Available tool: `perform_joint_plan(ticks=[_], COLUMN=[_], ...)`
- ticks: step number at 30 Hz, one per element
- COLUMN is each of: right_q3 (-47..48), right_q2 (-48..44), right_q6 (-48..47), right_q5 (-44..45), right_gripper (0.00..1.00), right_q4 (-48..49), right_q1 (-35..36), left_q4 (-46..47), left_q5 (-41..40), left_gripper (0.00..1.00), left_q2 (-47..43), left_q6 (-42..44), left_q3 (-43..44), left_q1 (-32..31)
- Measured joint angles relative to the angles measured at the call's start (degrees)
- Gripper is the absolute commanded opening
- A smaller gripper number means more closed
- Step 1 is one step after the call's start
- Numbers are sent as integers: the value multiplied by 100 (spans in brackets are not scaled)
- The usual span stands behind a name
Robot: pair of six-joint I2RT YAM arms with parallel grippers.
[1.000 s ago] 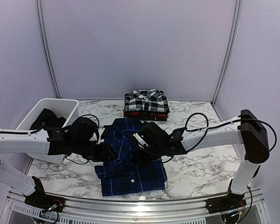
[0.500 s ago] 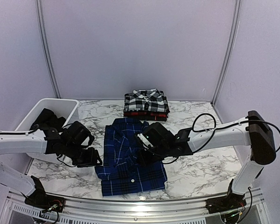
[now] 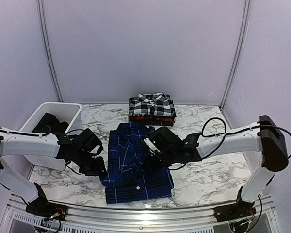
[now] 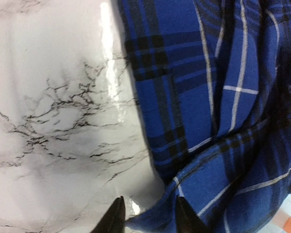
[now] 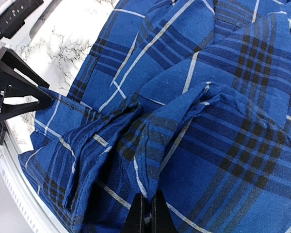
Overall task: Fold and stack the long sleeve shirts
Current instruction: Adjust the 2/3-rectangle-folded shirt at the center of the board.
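Shirt (image 4: 223,121) hem between left claw (image 4: 149,208) tips

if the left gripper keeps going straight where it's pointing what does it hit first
Probably the left edge of the blue plaid shirt: the left gripper straddles that hem, with the marble table just beneath. Depth is unclear; it may already touch.

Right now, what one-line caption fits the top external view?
Right gripper pinches a fold of the blue plaid shirt, left gripper open at its edge; two folded shirts stacked behind.
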Motion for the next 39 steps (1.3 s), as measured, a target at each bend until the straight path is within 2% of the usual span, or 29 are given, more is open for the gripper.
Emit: perform_joint_plan(ticks=[3,5,13,16,22,27,31,37,39], right_q3=[2,2,2,11,146,404,688,763,763], right_q2=[-2,-2,-2,-2,-2,24,136,166,164], right_q6=[0,0,0,0,-2,-44,-107,-199,-225], right_q5=[2,2,24,42,66,70,72,170,210], right_gripper=[0,0,0,0,0,0,23,40,47], right_q4=[0,0,4,2,7,2,13,-33,-85], right_q1=[2,2,46,76,92,92,94,109,131], left_q4=[118,262,949,1519,2739,3189,3292,3362,3359], left_q5=[120,227,588,778,1097,1113,1060,820,734], left_gripper=[7,0,0,0,0,0,12,27,29], left_q2=[-2,-22,-262,-173,424,1019,1113,1082,1043], left_q6=[149,286,850,951,872,774,741,682,704], left_q3=[127,201,249,153,-214,-433,-503,-503,-503], left_q1=[0,0,0,4,155,326,372,387,387])
